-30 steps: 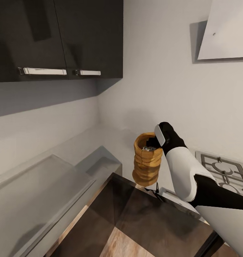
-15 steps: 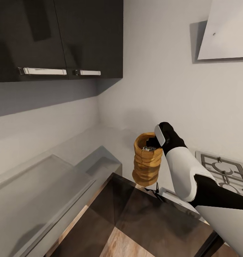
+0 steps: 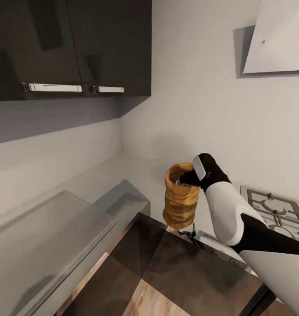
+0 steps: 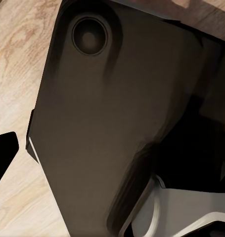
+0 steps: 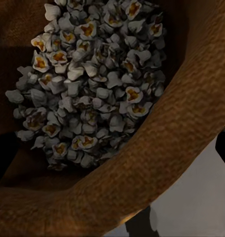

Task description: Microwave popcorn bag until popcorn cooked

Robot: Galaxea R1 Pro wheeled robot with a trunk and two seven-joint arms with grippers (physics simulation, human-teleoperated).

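Observation:
The tan-brown popcorn bag (image 3: 180, 202) stands upright near the front edge of the grey countertop (image 3: 44, 228), near the room's corner. My right gripper (image 3: 191, 175) is open at its rolled rim from the hob side. The right wrist view looks down into the bag (image 5: 161, 148) at a heap of puffed whitish popcorn (image 5: 87, 84). One dark fingertip (image 4: 2, 154) of the left gripper shows over wooden floor, beside my dark base (image 4: 107, 123). The microwave is out of view.
Dark wall cabinets (image 3: 70, 44) with steel handles hang above the worktop. The gas hob (image 3: 276, 208) lies right of the bag, with the white hood (image 3: 279, 37) above it. A dark glossy front (image 3: 176, 267) and wooden floor (image 3: 145, 303) lie below.
The right wrist has turned slightly, shifting the gripper a touch over the rim. Nothing else has moved.

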